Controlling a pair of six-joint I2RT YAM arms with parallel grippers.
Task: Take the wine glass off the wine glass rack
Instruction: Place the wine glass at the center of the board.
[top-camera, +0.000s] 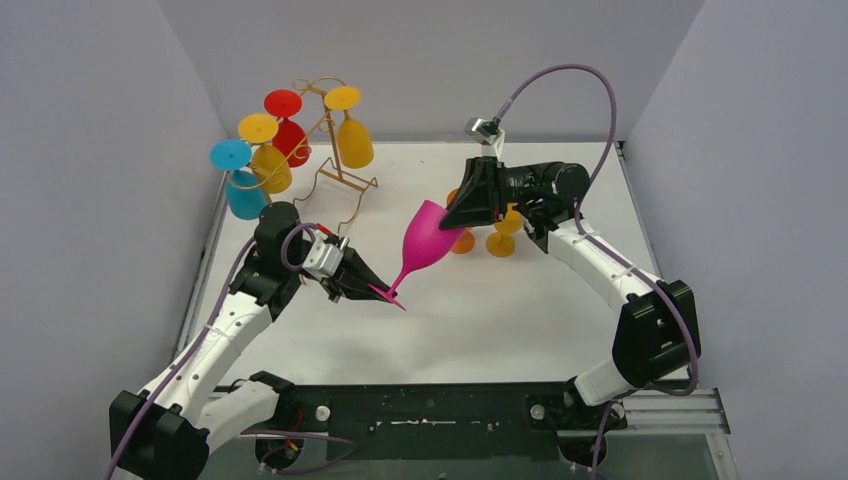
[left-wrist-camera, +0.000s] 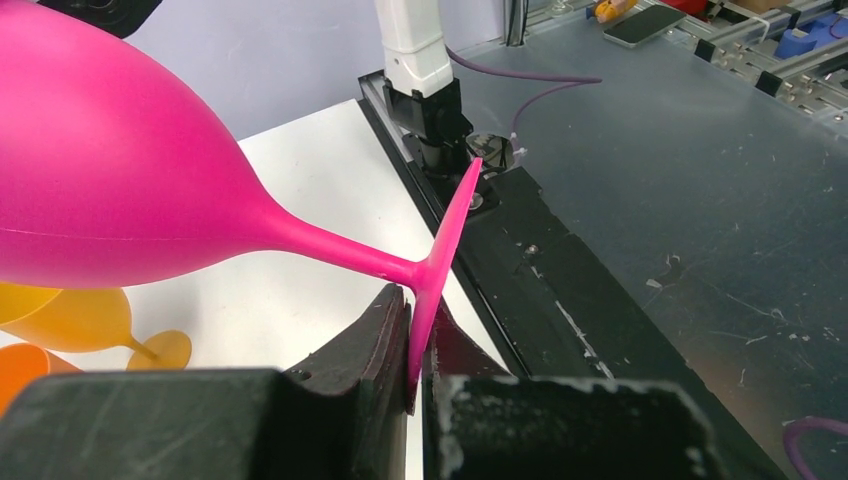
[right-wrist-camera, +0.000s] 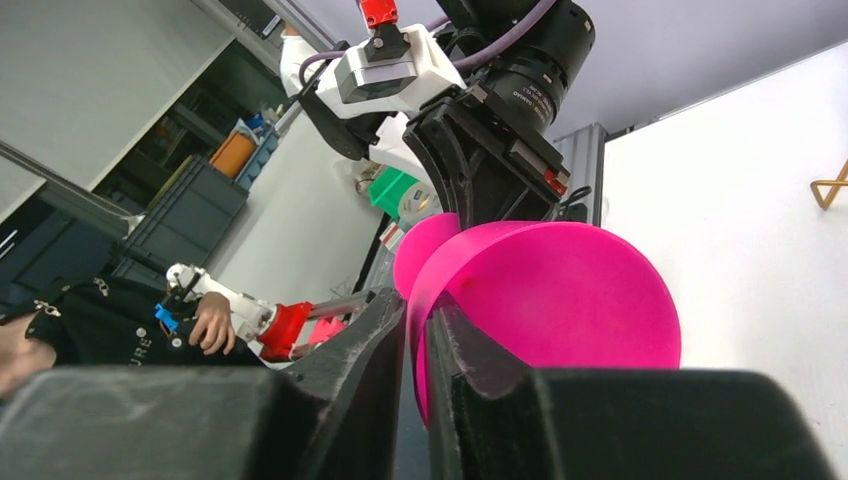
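Top view first. Looking at a pink wine glass (top-camera: 428, 238) that's off the gold wire rack (top-camera: 350, 181) and well apart from it. Tilted above the white table (top-camera: 520, 310), foot down-left, bowl up-right. Pinched at the foot by the left gripper (top-camera: 372, 288) and at the bowl's rim by the right gripper (top-camera: 452, 218). Hanging upside down on the rack at back left: a blue glass (top-camera: 243, 190), a yellow glass (top-camera: 270, 165), a red glass (top-camera: 290, 135) and an amber glass (top-camera: 354, 140). Just behind the right gripper, down on the table: an orange glass (top-camera: 462, 240) and a loose yellow glass (top-camera: 503, 235).

Left wrist view. Closed tight on the flat foot (left-wrist-camera: 445, 250), held edge-on between the two black fingers (left-wrist-camera: 375, 330), no gap showing. Stem and bowl running off to the left, with the loose yellow glass (left-wrist-camera: 85, 320) on the table underneath.

Right wrist view. Nearly closed here too, with the thin pink wall of the rim squeezed between the fingers (right-wrist-camera: 370, 330). Further up, the left gripper (right-wrist-camera: 480, 170) clamped on the foot. Only a tiny bit of gold rack wire (right-wrist-camera: 830, 188) at the right edge.
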